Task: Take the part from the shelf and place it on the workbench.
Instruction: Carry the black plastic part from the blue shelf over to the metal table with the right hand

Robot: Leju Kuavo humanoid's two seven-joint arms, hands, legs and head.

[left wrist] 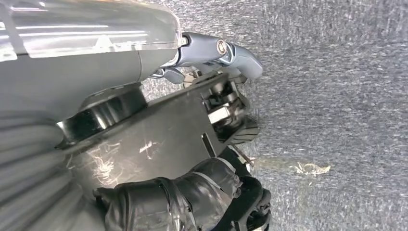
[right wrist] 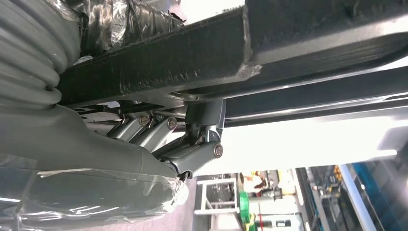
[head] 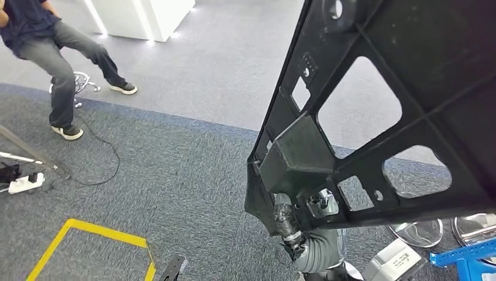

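Surroundings: you have a person in dark top and grey trousers well apart from the large black ribbed plastic panel with cut-out windows, across grey carpet; a yellow tape outline lies nearer; a blue metal frame sits just below the panel's lower edge.
Obstruction: the panel blocks much of your head view.
Panel place: held up in the air over the carpet.
Panel axis: long axis tilted, running from its low corner up and away.
Left hand: open, pointing mostly down; your left wrist view shows its fingers over the carpet.
Right hand: fingers clamped on a panel rib.
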